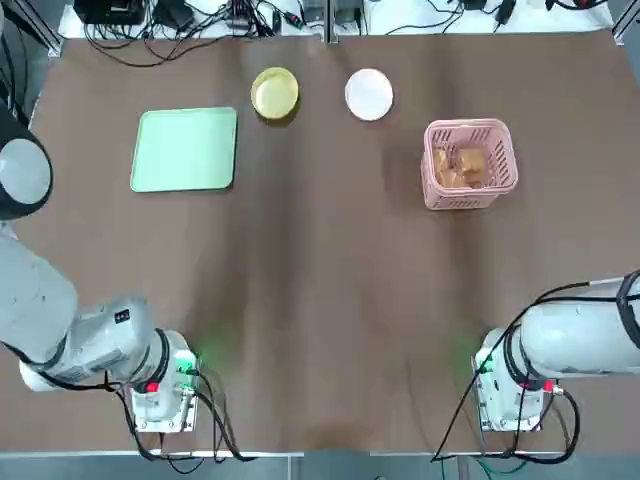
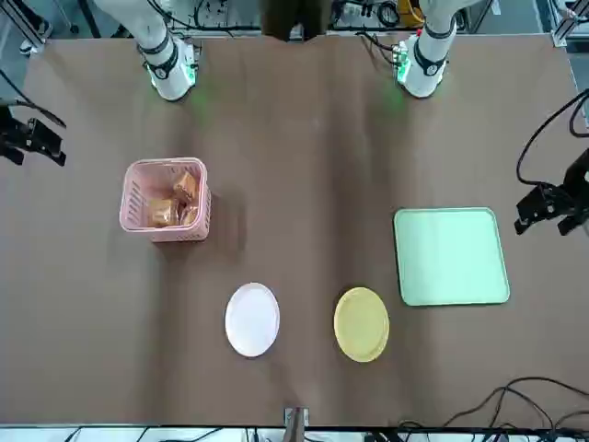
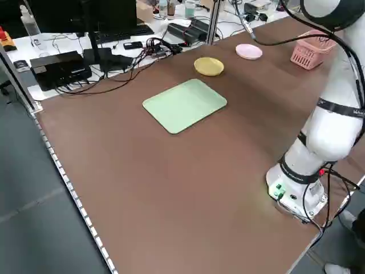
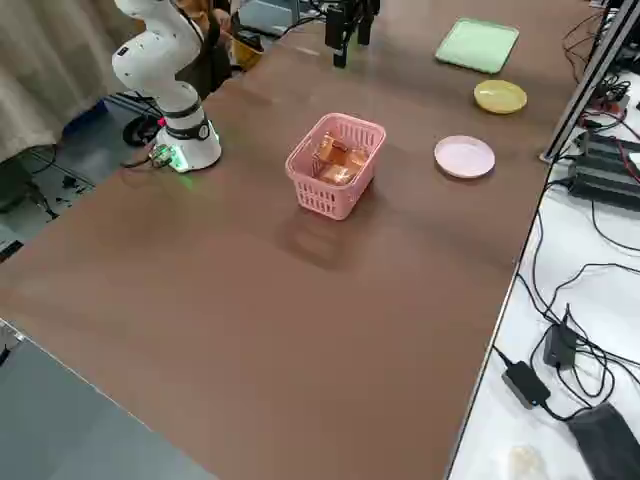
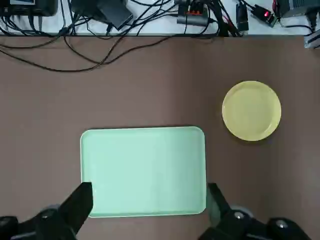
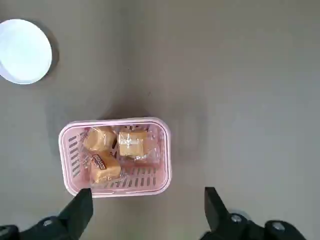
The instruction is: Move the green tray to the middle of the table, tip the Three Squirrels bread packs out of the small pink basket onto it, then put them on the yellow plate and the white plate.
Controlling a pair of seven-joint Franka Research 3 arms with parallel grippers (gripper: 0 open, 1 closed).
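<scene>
left of the plate, the tray lies flat, likely awaiting its move; left gripper and right gripper hang spread and unladen; packs sit penned in the basket, probably for one tipping.

The flat pale mint-green rectangular tray lies at the left of the brown table, left of and nearer the robot than the small round mustard-yellow plate. The small round white plate sits right of that plate; farther right and nearer the robot stands the pink plastic lattice basket, clear-wrapped golden-brown square bread packs inside.
</scene>
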